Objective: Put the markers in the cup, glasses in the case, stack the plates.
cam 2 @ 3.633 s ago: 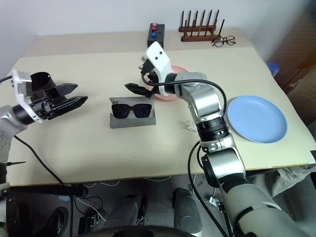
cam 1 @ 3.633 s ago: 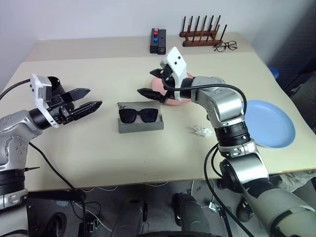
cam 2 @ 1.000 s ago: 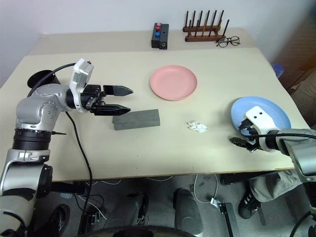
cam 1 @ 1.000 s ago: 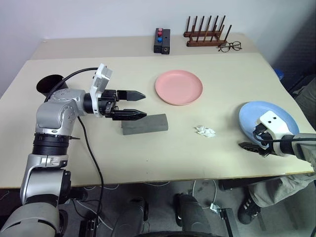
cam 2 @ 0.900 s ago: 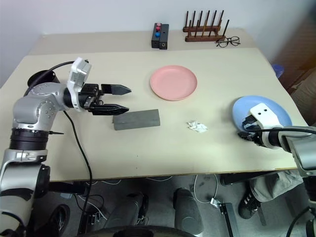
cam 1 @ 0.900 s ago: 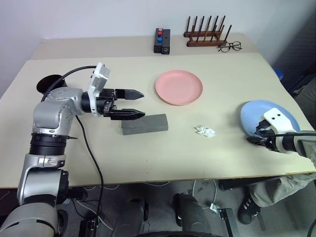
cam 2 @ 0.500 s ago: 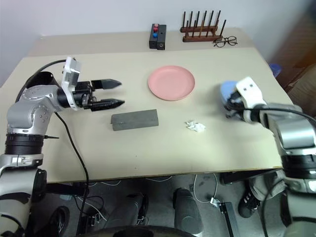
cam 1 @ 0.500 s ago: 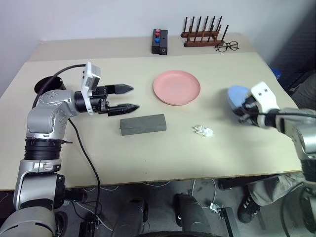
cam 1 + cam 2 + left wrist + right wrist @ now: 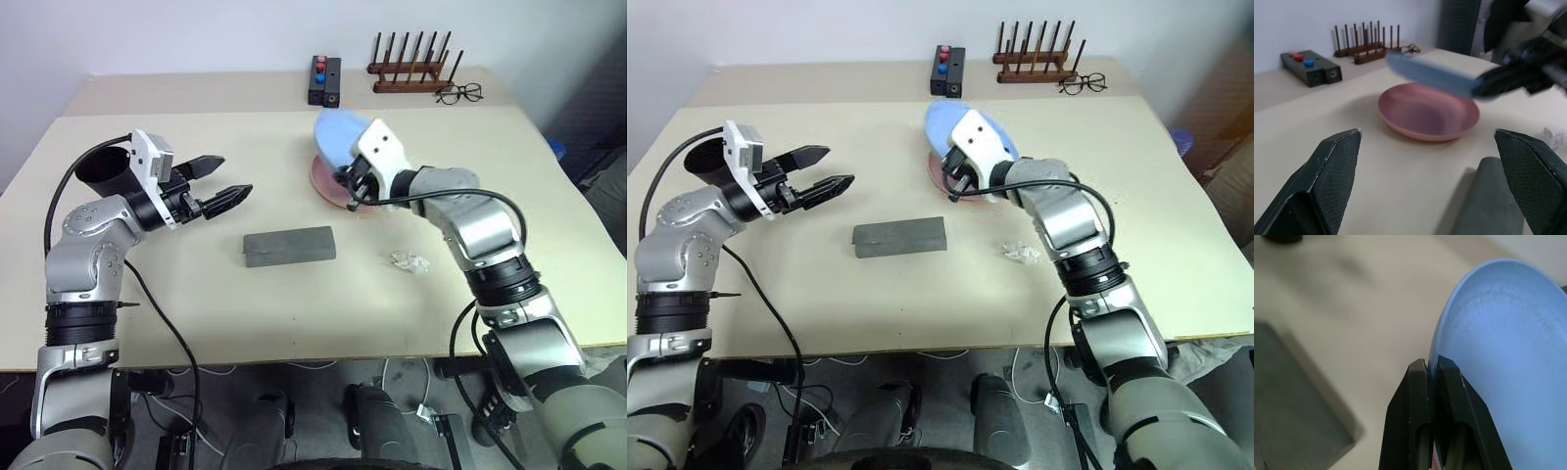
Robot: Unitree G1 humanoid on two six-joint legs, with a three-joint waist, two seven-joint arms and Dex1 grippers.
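My right gripper [image 9: 351, 192] is shut on the rim of the light blue plate [image 9: 345, 142]. It holds the plate tilted just above the pink plate [image 9: 329, 182], which lies on the table. In the right wrist view the two fingers [image 9: 1418, 396] pinch the blue rim [image 9: 1498, 347]. The grey case [image 9: 289, 246] lies closed in front of the pink plate. My left gripper [image 9: 235, 174] hangs open and empty to the left of the case, beside the black cup [image 9: 101, 168]. The glasses and the markers are hidden.
A crumpled scrap of paper [image 9: 411, 261] lies to the right of the case. At the back of the table stand a wooden rack [image 9: 411, 67], wire-rimmed spectacles [image 9: 460, 93] and a black box with red and blue buttons [image 9: 325, 80].
My right gripper shut on the blue plate at the table's right edge and carried it left and up, over the pink plate. My left gripper drew back left from the case, still open.
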